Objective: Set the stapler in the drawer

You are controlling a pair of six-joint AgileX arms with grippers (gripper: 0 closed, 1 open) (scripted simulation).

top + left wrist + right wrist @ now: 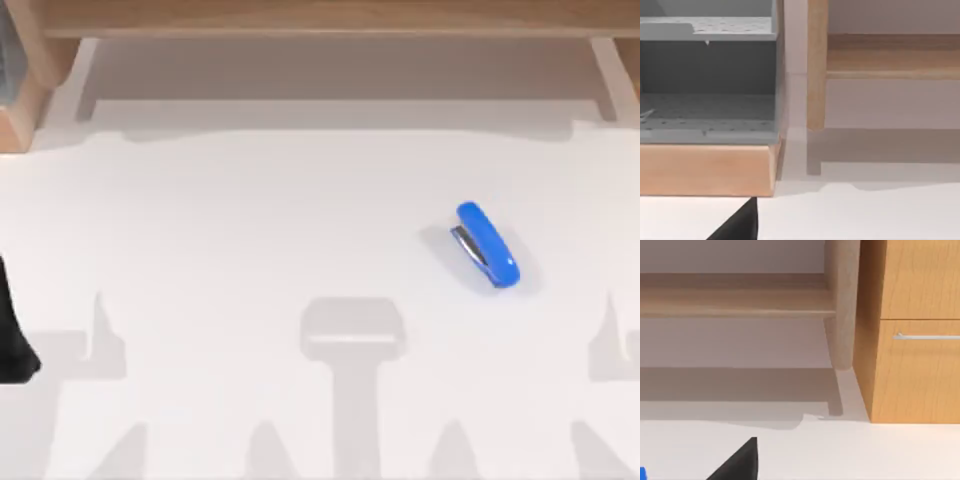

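The stapler (pixel 486 245) lies flat on the white table (pixel 250 220), in the right half of the top view, pointing toward the lower right. It looks small, hard and smooth, so it could slip. The best hold is likely across its narrow middle. The drawer (pixel 920 370) with a silver handle (pixel 927 336) looks closed. The left arm (pixel 12 330) waits at the left edge. Whether either gripper's fingers are apart or together cannot be told.
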